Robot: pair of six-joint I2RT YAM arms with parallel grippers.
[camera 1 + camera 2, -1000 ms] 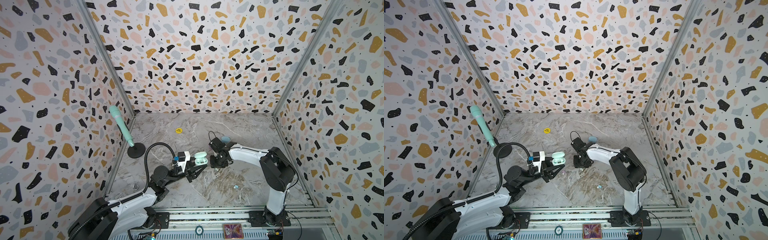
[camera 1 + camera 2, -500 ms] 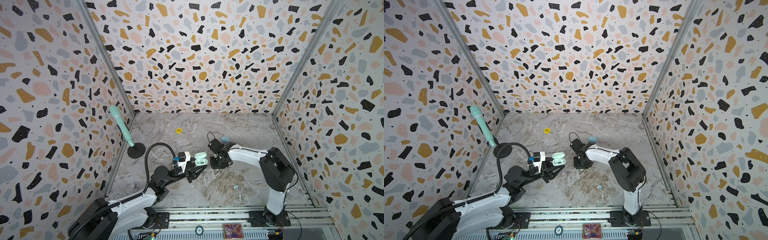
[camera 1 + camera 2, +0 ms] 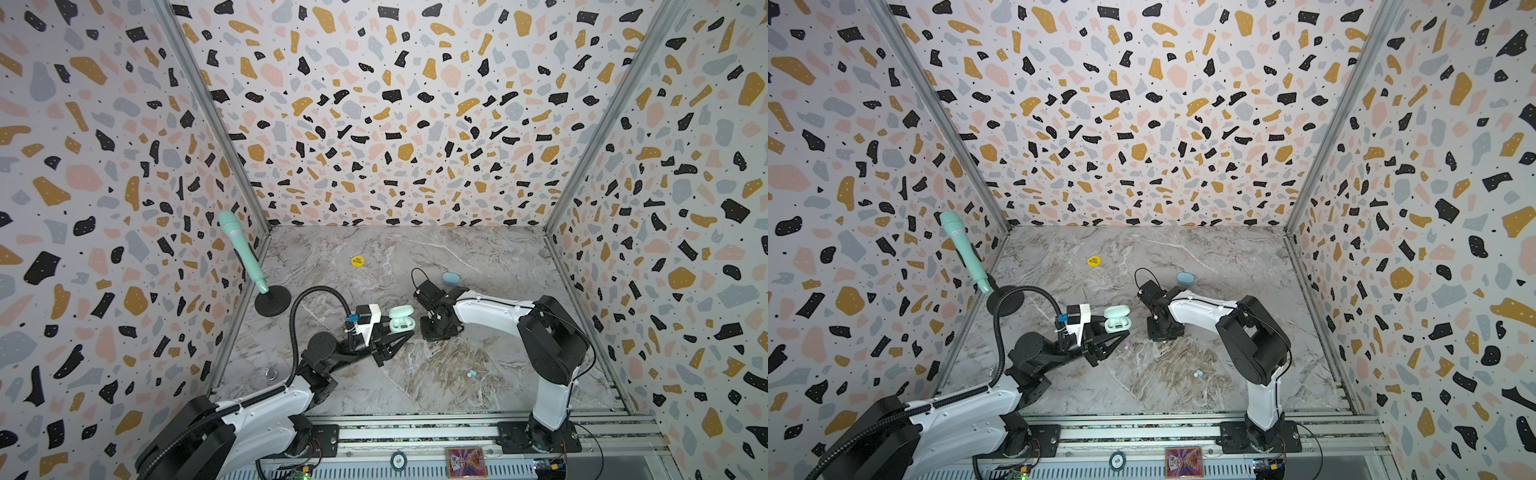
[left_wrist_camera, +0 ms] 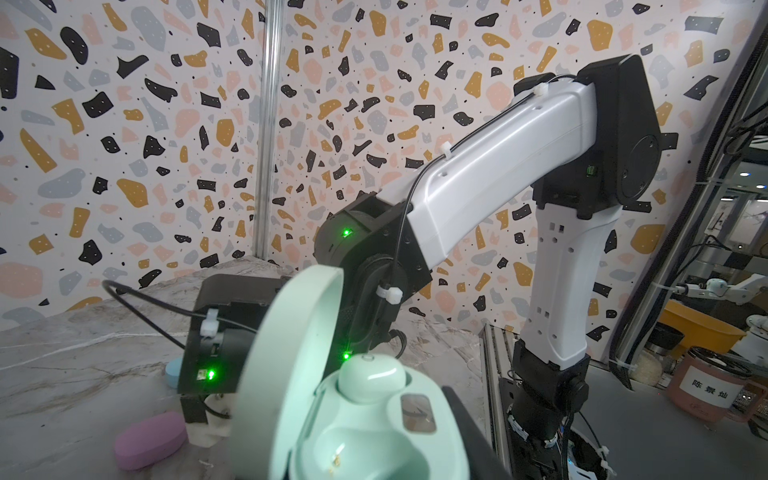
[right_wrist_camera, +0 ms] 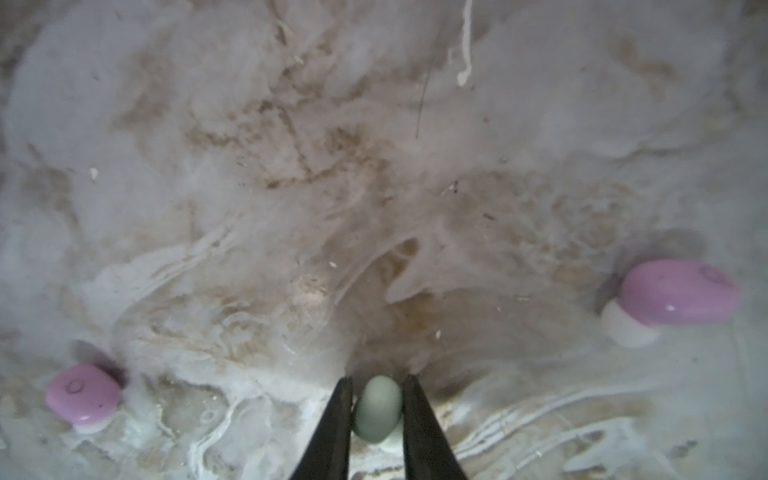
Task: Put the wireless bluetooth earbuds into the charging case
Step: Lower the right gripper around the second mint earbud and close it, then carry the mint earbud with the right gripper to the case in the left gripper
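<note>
Terrazzo-print walls box in a marbled worktop (image 3: 478,257), and the buds lie scattered across it. Our right end effector (image 5: 378,379) stands over the surface with its two black fingers (image 5: 338,415) pressed against the flanks of a green bud (image 5: 377,409), pinching it. We cannot tell whether the bud has left the worktop. A pink bud (image 5: 83,397) lies to one side of it and a second pink bud (image 5: 679,297) to the other, both well apart from the grip. In a top view a blue bud (image 3: 471,374) sits alone, away from both arms' tips.

Our left end effector (image 3: 395,330) is clamped on the lower shell of the mint case (image 3: 401,319). The case seems to be held up off the worktop, with its lid (image 4: 286,365) swung open. Inside, one seated bud (image 4: 372,380) fills a socket, and the socket (image 4: 357,453) beside it is bare.

We judge the green bud to be nearly weightless, hard-shelled, glossy and rounded, so it will want to squirt out from flat fingers if we squeeze off-centre. The hold belongs across the widest part of the coloured body, never on the whitish tip (image 5: 390,442), which looks soft and would give. A light squeeze should do, and more risks flicking it away. The tip probably has to enter the bare socket first, so the bud's tilt in the grip matters.
</note>
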